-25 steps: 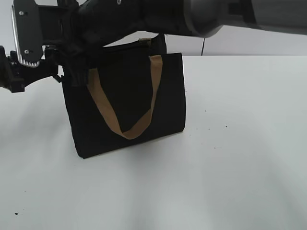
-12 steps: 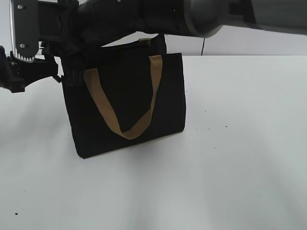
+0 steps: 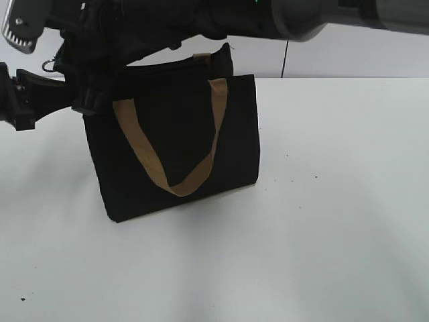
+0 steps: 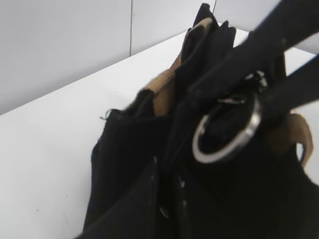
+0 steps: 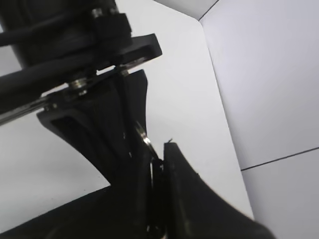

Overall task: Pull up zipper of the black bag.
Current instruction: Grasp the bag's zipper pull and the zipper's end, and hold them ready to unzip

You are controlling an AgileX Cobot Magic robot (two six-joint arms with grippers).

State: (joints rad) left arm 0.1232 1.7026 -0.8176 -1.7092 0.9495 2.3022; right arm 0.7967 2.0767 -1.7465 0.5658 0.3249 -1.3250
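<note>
The black bag (image 3: 174, 134) stands upright on the white table with a tan handle (image 3: 144, 151) hanging down its front. My right gripper (image 3: 74, 67) reaches across from the upper right to the bag's top left corner. It is shut on the zipper's silver ring pull (image 4: 227, 132), which also shows between the jaws in the right wrist view (image 5: 144, 137). My left gripper (image 3: 77, 100) comes in from the left and is shut on the bag's fabric at that same end (image 4: 167, 199). The zipper line itself is hidden by the arms.
The white table (image 3: 322, 221) spreads out to the right of and in front of the bag. A pale wall (image 3: 375, 57) stands behind it. The right arm's thick body (image 3: 281, 17) spans the top of the exterior view above the bag.
My right gripper has moved up and to the left with the pull. The bag's top left corner has shifted a little left with it. The left gripper stays in place.
</note>
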